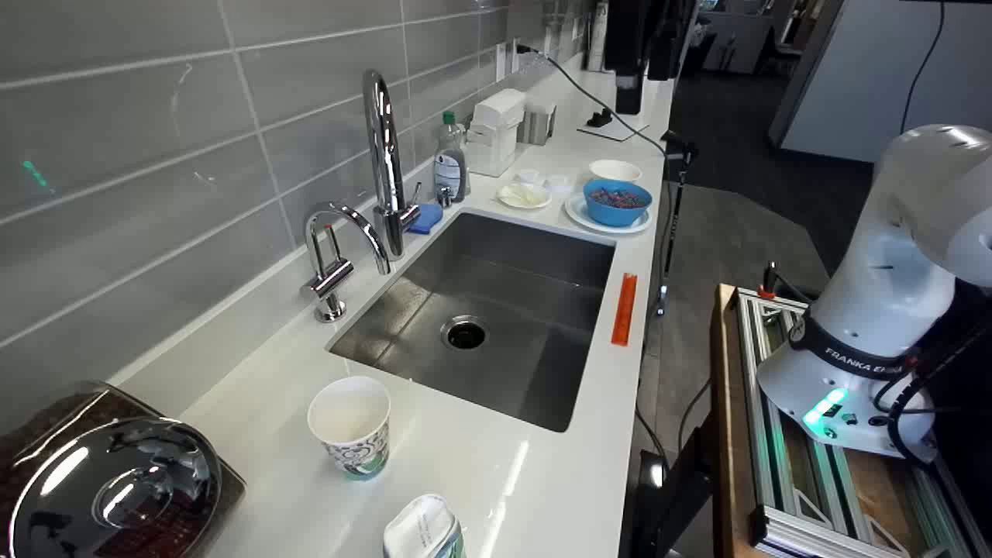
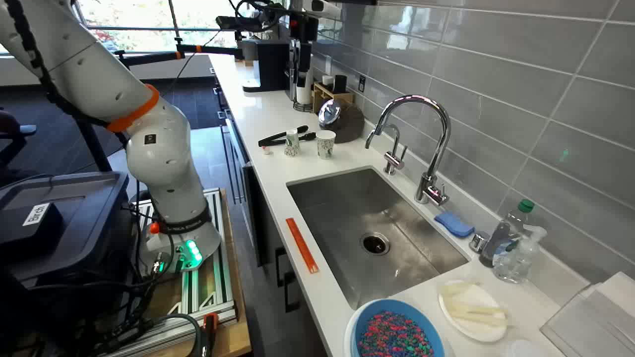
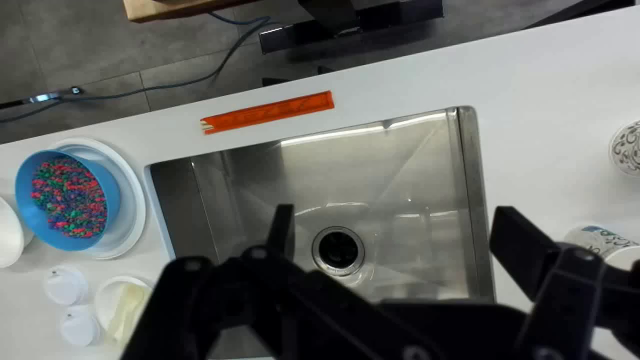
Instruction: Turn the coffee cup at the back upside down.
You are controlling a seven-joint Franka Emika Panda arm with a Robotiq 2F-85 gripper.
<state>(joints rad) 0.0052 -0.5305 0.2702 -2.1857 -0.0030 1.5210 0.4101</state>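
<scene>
The coffee cup [image 1: 349,426] is a small white tapered paper cup with print, upright with its mouth up, on the counter on the wall side. It also shows in an exterior view [image 2: 325,145] and at the right of the wrist view [image 3: 600,241], partly covered by a finger. A near-identical second cup [image 1: 425,528] stands upside down nearer the counter's front edge, also in an exterior view [image 2: 292,144] and cut off in the wrist view [image 3: 627,148]. My gripper [image 3: 395,220] is open with nothing between its fingers, high above the sink [image 3: 390,165], apart from both cups.
Two chrome faucets [image 2: 436,119] rise between sink and wall. An orange paper packet of chopsticks lies along the sink's front edge. A blue bowl [image 1: 618,205] of coloured bits sits on a plate. Black tongs [image 2: 283,135] and a glass jar with shiny lid [image 1: 116,488] stand near the cups.
</scene>
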